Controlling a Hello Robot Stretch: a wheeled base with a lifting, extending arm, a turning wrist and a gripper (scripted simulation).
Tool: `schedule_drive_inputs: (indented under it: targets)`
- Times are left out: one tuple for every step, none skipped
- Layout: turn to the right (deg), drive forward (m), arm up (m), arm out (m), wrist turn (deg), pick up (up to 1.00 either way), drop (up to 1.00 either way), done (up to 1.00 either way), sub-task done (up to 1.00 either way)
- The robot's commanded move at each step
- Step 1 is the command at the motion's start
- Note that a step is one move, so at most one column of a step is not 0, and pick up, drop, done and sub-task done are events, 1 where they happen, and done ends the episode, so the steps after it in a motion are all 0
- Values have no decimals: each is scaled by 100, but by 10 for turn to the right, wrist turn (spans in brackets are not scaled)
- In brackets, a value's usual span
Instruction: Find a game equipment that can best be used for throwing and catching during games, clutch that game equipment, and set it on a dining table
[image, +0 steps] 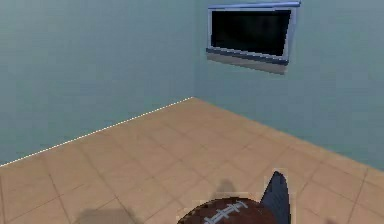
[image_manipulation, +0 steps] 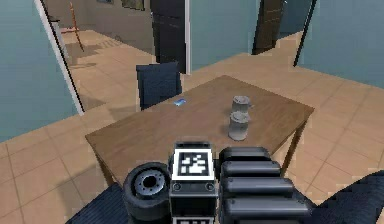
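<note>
Dark arm blocks (image_manipulation: 250, 185) and the claw (image_manipulation: 149, 190) sit right by the brown dining table (image_manipulation: 150, 135). I cannot tell if the claw holds anything. The football (image: 222, 212) peeks in at the forward view's bottom edge. I think it is put-down time: reach over bare wood, missing the cups (image_manipulation: 238, 125).

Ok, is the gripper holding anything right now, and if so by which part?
Whether it holds anything, and by which part, cannot be told: the gripper sits low in front of the brown wooden table, and its far end cannot be made out.
</note>
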Motion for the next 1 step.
schedule_drive_inputs:
  targets:
    - [450,0,0,0,0,0,0,0,0]
